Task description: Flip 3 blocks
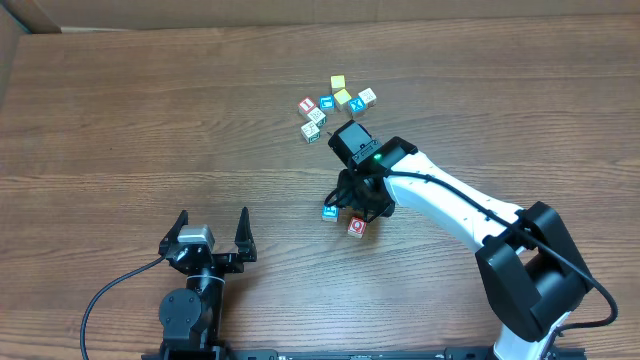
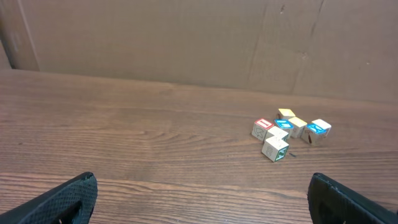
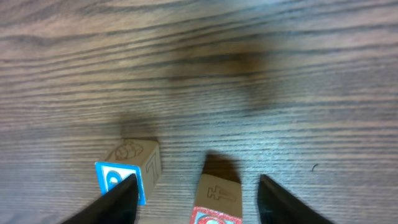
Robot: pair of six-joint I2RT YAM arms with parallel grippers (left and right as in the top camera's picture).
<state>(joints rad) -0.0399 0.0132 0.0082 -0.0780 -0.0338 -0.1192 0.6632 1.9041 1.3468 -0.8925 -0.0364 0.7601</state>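
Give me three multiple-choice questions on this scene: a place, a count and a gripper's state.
1. The red-faced block lies: A between the fingers of the right gripper; B outside both fingers; C atop another block.
2. Blocks beside the right gripper: A one; B two; C four.
3. The left gripper is: A shut on a block; B shut, empty; C open, empty.
Answers: A, it sits in the gap between the fingers; B, only the red-faced block and the blue-faced block; C, fingers spread, nothing between.

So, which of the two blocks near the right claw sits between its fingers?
The red-faced block: it lies in the gap of the right claw. The blue-faced block lies to the side, partly hidden by one finger.
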